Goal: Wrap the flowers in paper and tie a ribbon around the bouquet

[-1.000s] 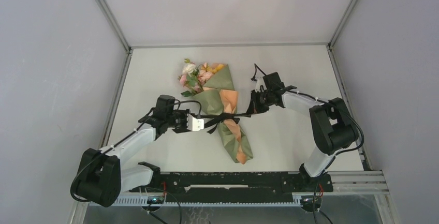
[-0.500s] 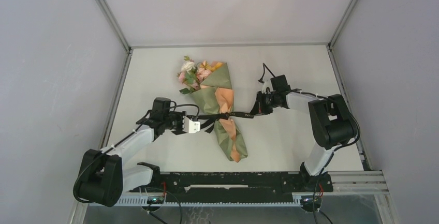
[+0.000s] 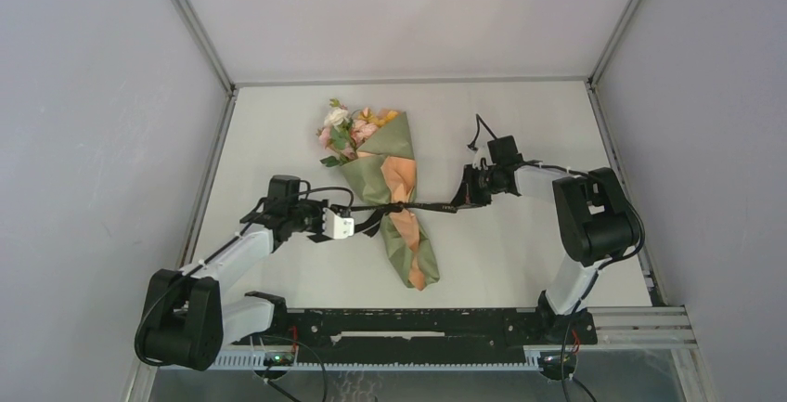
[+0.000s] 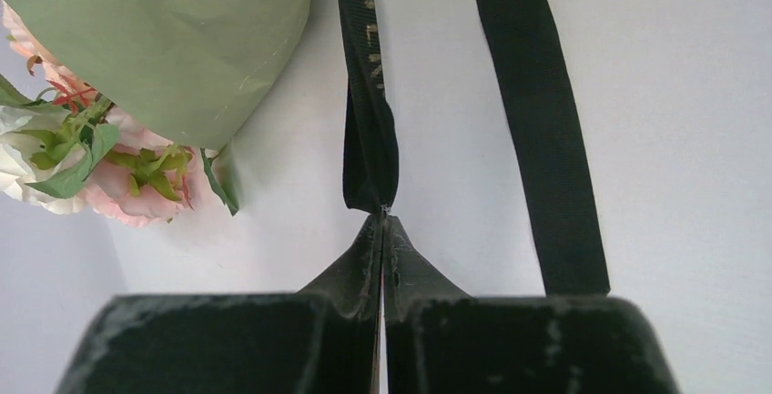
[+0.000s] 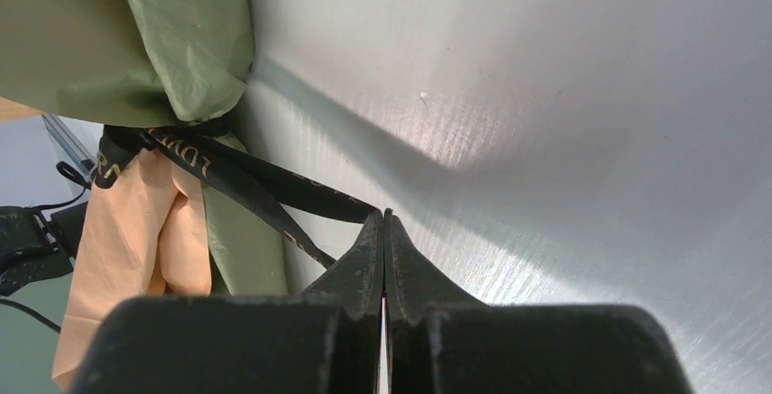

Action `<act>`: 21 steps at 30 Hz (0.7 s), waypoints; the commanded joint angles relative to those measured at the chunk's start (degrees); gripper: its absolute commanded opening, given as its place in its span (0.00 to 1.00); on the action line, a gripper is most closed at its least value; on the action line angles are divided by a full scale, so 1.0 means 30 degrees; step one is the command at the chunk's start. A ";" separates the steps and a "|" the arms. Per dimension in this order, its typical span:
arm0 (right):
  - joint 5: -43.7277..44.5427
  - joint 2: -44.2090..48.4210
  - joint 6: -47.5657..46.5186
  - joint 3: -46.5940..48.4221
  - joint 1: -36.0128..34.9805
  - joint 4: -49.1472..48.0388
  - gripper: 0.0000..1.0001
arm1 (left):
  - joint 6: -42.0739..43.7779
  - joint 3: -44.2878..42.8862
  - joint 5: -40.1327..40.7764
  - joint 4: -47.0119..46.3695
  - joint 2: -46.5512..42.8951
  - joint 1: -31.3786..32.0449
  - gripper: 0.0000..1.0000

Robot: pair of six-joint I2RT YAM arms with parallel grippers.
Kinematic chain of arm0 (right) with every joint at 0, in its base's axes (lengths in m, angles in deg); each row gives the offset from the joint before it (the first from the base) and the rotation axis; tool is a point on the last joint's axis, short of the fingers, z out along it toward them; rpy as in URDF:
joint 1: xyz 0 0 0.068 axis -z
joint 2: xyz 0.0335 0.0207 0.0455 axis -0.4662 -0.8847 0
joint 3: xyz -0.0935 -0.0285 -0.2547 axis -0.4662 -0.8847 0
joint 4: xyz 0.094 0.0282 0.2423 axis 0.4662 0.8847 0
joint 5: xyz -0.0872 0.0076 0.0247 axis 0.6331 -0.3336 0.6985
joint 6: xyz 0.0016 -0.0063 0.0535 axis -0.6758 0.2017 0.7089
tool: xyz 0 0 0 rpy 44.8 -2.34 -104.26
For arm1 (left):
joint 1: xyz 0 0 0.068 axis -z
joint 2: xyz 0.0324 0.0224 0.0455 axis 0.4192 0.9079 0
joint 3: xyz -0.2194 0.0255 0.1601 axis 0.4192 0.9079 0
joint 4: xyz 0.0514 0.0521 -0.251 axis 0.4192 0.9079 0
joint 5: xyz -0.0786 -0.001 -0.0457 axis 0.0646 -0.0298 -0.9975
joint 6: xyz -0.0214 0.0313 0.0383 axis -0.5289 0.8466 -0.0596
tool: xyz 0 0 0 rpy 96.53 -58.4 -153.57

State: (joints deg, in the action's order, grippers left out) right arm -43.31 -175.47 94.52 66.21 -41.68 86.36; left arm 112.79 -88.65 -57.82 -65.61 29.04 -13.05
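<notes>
Ribbon (image 3: 429,207) tauter now around bouquet (image 3: 401,184), flowers (image 3: 343,128) in paper (image 3: 385,145) (left gripper (image 4: 383,226), right gripper (image 5: 384,223) tight on it)

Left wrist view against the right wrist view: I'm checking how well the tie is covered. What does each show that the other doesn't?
Only the left wrist view shows the flowers, pink and white blooms beside the paper, plus a second flat run of ribbon next to the gripped one. Only the right wrist view shows the paper's peach-orange face and the ribbon cinched around the bouquet. Both show olive-green paper, the pale table and shut jaws pinching ribbon: the left gripper and the right gripper.
</notes>
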 commanded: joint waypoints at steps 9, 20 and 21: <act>0.2505 0.0449 0.0123 -0.0806 0.0228 0.0762 0.00 | 0.0716 0.0585 0.1334 0.0886 -0.0414 -0.1607 0.00; 0.2644 0.0631 0.0353 -0.1199 -0.0455 0.0775 0.00 | 0.0669 0.0726 0.1031 0.0862 -0.0558 -0.2158 0.00; 0.2570 0.0604 0.0401 -0.1201 -0.0644 0.0809 0.00 | 0.0590 0.0752 0.1006 0.0879 -0.0611 -0.2159 0.00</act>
State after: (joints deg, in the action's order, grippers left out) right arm -41.04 -174.93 95.77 63.63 -42.59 87.21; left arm 114.26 -87.88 -58.91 -64.30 28.91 -17.62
